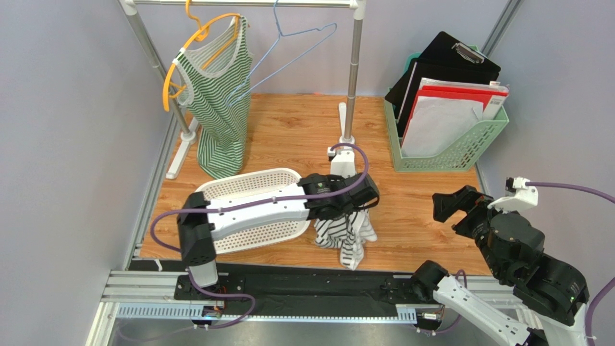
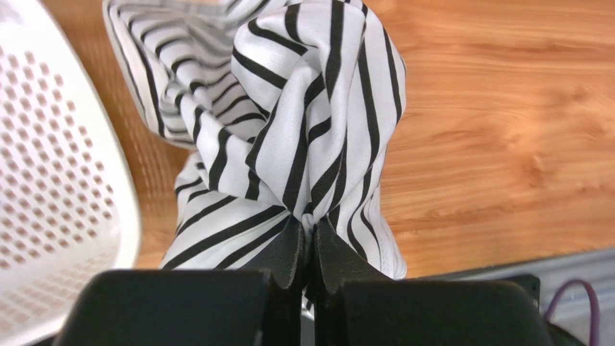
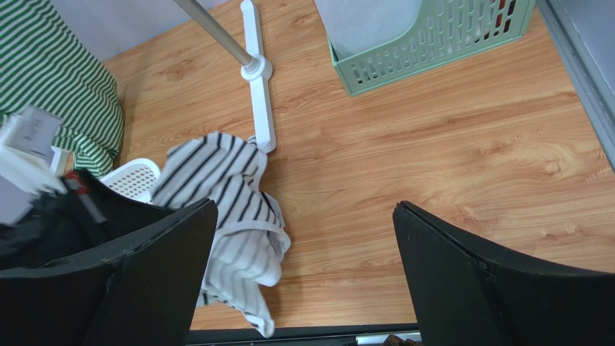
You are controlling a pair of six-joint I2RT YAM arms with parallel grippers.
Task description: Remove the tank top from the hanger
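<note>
A black-and-white striped tank top (image 1: 345, 234) hangs bunched above the wooden table, off any hanger. My left gripper (image 1: 357, 209) is shut on a fold of it; the left wrist view shows the gripper (image 2: 312, 223) pinching the striped cloth (image 2: 289, 108). A green-striped tank top (image 1: 220, 108) hangs on an orange hanger (image 1: 173, 72) at the rack's left end. Beside it a blue wire hanger (image 1: 289, 50) hangs bare. My right gripper (image 1: 456, 204) stands open over the table's right side; the gripper (image 3: 303, 205) holds nothing, and the striped tank top (image 3: 224, 187) hangs to its left.
A white perforated basket (image 1: 245, 187) sits just left of the bunched top, under my left arm. The rack's post (image 1: 352, 72) and white foot (image 3: 258, 72) stand behind the top. A green file rack (image 1: 447, 144) with papers and a clipboard fills the back right.
</note>
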